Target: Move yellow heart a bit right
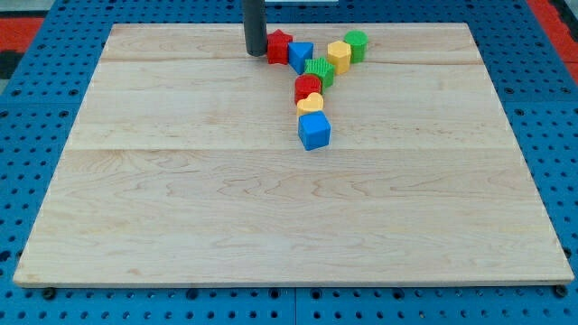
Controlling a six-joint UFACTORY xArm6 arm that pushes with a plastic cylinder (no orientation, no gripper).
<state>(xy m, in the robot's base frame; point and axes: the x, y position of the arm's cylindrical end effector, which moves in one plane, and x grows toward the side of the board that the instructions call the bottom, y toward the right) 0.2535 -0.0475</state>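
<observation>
The yellow heart [310,103] lies on the wooden board, in a column of blocks right of centre near the view's top. A red block [308,87] touches it above and a blue cube [314,131] touches it below. My tip [256,53] is at the board's top, up and to the left of the heart, right beside a red star [279,46]. The rod rises out of the view's top.
A blue block [301,56], a green star-like block [320,70], a yellow block [339,56] and a green block [356,44] cluster at the top right of the heart. The wooden board [181,199] lies on a blue pegboard table.
</observation>
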